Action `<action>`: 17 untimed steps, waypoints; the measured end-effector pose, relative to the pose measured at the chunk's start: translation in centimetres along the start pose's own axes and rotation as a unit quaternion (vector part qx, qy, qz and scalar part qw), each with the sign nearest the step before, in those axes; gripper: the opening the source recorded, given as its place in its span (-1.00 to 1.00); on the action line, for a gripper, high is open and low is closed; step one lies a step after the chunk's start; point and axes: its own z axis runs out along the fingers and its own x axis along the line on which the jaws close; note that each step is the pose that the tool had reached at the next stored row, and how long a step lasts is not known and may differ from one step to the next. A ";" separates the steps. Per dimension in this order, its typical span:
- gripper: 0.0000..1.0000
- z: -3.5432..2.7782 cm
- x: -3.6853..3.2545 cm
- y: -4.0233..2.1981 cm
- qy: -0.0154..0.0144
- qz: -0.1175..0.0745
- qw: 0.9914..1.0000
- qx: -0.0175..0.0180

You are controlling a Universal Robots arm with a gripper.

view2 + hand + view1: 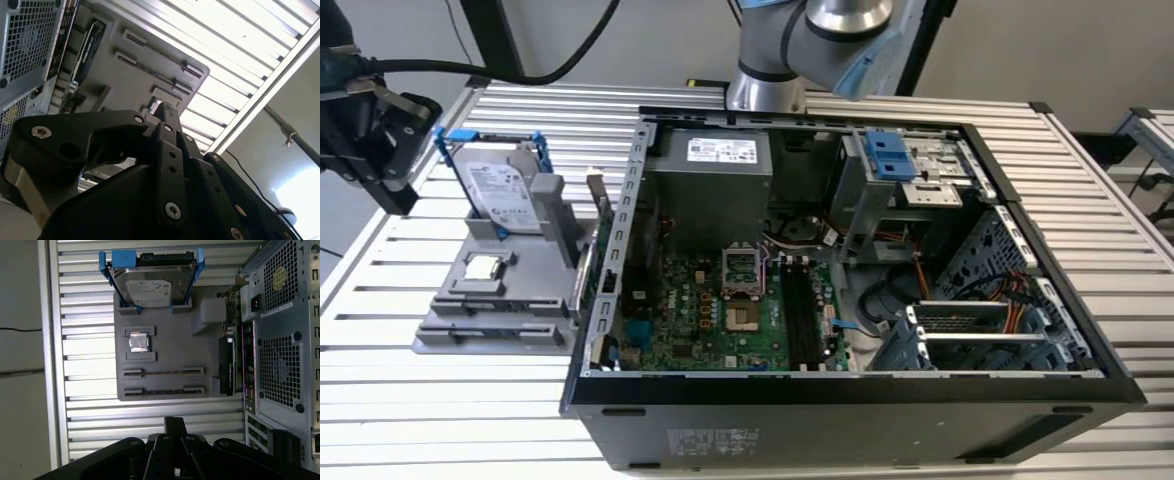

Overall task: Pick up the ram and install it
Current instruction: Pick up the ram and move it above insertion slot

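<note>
Two thin dark ram sticks [163, 372] [163, 391] stand on edge in the slots of a grey holder [165, 347], seen in the first wrist view. In the exterior view the holder [467, 335] lies at the left of the open computer case [854, 390]. My black gripper [396, 198] hangs above the table's far left, well above the holder. Its fingertips [175, 424] are pressed together with nothing between them, just off the holder's edge nearest the ram. In the second wrist view the gripper [163, 109] points toward the holder [145, 70].
A silver hard drive in a blue frame [496, 185] and a small square processor chip [483, 266] sit on the same holder. A dark expansion card [227, 367] stands between holder and case. The motherboard [720, 310] lies inside the case. Slatted metal table [400, 400] all around.
</note>
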 end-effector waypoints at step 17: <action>-1.00 0.00 0.02 0.00 0.007 -0.154 0.988 0.001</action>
